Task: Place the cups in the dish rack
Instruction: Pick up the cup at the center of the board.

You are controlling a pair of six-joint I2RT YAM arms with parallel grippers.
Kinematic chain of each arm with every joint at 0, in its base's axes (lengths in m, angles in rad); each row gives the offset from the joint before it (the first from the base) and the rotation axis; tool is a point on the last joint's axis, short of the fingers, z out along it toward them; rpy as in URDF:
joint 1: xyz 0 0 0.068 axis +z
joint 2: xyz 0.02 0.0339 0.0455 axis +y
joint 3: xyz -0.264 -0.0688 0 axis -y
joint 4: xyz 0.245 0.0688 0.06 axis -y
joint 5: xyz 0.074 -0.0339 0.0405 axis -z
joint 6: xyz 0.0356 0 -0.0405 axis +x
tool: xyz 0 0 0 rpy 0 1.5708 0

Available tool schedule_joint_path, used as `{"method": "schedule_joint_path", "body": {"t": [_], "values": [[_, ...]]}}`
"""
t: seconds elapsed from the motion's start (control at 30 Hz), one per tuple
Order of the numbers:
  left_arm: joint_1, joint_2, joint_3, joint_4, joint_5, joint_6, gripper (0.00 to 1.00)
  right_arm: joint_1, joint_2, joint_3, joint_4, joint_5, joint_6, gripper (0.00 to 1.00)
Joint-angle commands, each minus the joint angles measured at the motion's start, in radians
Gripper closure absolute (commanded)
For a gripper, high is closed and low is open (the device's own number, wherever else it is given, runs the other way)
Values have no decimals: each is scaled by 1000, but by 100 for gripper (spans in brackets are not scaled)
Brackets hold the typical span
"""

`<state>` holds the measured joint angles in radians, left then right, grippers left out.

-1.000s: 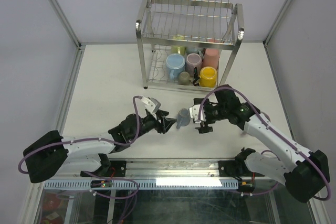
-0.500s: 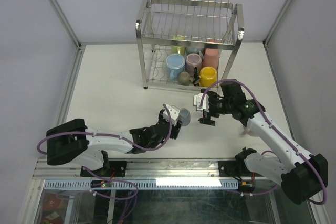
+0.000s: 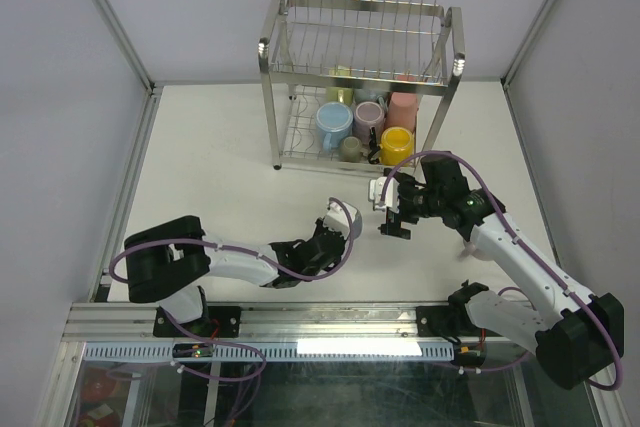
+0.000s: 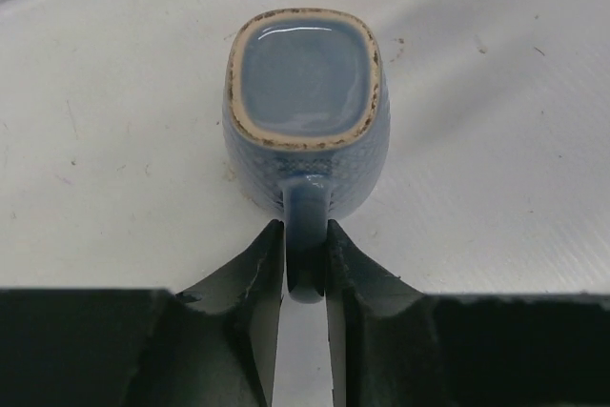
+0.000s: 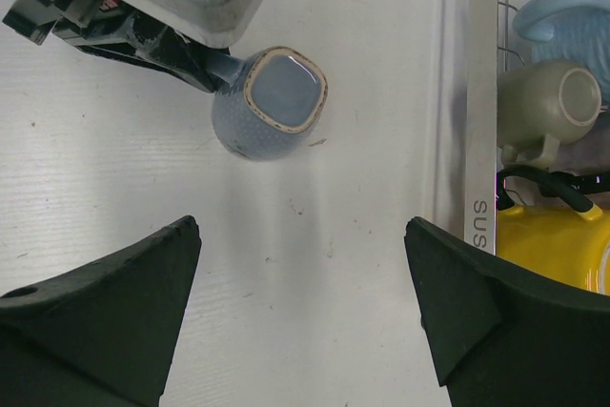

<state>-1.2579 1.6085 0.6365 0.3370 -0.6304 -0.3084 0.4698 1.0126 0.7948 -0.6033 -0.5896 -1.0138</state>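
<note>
Now your left gripper (image 4: pixel 305 235) pinches the handle of the grey-blue mug (image 4: pixel 305 83), which sits base-up on the desk (image 3: pixel 215 147) just in front of the dish rack (image 3: pixel 268 57). Check both fingers (image 4: pixel 253 274) bear squarely on the handle, then lift slowly so it cannot swing. Your right gripper (image 5: pixel 303 231) hangs wide open, empty.

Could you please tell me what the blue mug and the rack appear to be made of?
The mug looks like glazed ceramic: glossy blue skin with a dimpled texture, and a bare tan, speckled ring around its squarish end. The rack looks like polished stainless steel: bright mirror shine on tube and wire, with SUS stamped on a rail.
</note>
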Motion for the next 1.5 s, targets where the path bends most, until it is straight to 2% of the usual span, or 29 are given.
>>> {"method": "schedule_joint_path", "body": {"t": [0.0, 0.07, 0.17, 0.4, 0.6, 0.77, 0.9, 1.13, 1.3, 1.47], "values": [[-6, 2, 36, 28, -39, -7, 84, -4, -20, 32, 36, -4, 18, 9], [-6, 0, 33, 45, -43, 7, 92, -4, -21, 32, 36, -4, 18, 9], [-6, -16, 15, 95, -54, 32, 100, -5, -22, 31, 34, -4, 17, 9], [56, -126, -34, 177, -49, 120, 100, -9, -23, 32, 34, -3, 17, 9], [227, -270, -80, 218, 57, 164, 100, -12, -24, 30, 35, -1, 18, 9], [340, -324, -61, 222, 75, 225, 100, -14, -22, 28, 37, -1, 17, 9], [400, -294, -18, 245, 47, 271, 100, -14, -20, 26, 39, 0, 16, 9], [444, -117, 101, 344, -4, 353, 100, -14, -19, 24, 40, 3, 16, 9], [466, 7, 211, 340, -32, 381, 100, -16, -20, 24, 40, 6, 17, 9], [483, 65, 262, 323, -72, 383, 100, -17, -20, 24, 40, 10, 14, 9]]}}
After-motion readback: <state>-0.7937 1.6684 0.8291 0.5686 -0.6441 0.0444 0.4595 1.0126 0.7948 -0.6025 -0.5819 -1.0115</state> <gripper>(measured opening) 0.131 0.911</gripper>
